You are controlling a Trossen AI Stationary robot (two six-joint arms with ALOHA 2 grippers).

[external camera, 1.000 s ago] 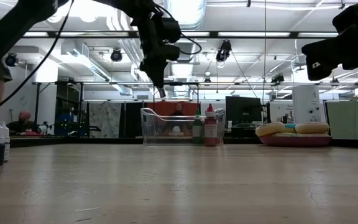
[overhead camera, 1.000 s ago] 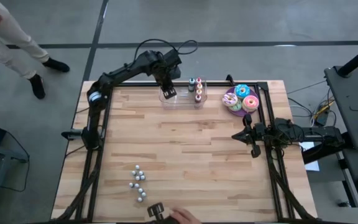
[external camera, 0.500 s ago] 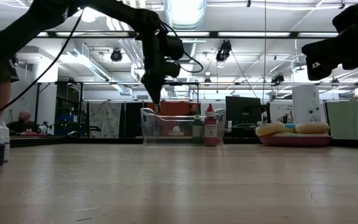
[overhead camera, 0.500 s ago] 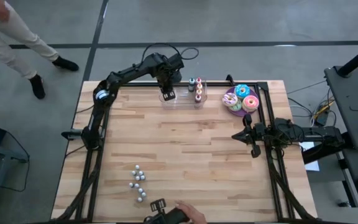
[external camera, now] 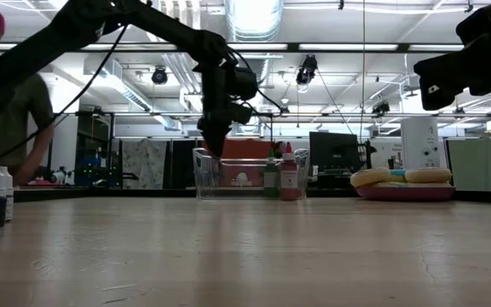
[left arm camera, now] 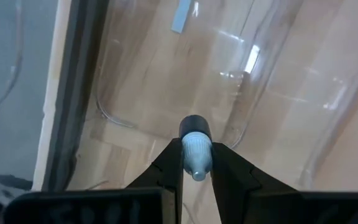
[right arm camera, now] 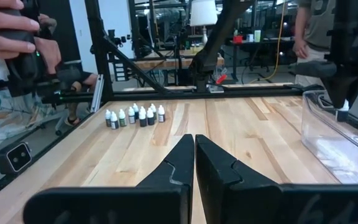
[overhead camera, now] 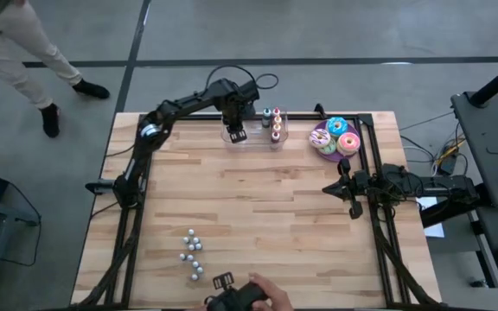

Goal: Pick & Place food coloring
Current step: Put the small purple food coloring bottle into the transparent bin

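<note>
Left gripper (left arm camera: 196, 163) was clamped on a small bottle (left arm camera: 196, 149), pale cap toward the wrist, hanging over the clear bin (overhead camera: 251, 138) at the table's (overhead camera: 258, 216) far edge. Other bottles (overhead camera: 271, 122) stood in the bin's right end. Right gripper (right arm camera: 194, 163) waited shut near the right edge. Risk, as judged: a release from this height could topple the bottle, or it could catch the bin wall.

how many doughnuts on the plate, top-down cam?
4, all on the purple plate at the back right corner: blue doughnut rearmost, pink doughnut nearest the right edge, white doughnut nearest the clear bin, green doughnut between the white and pink ones. None seem hidden.
</note>
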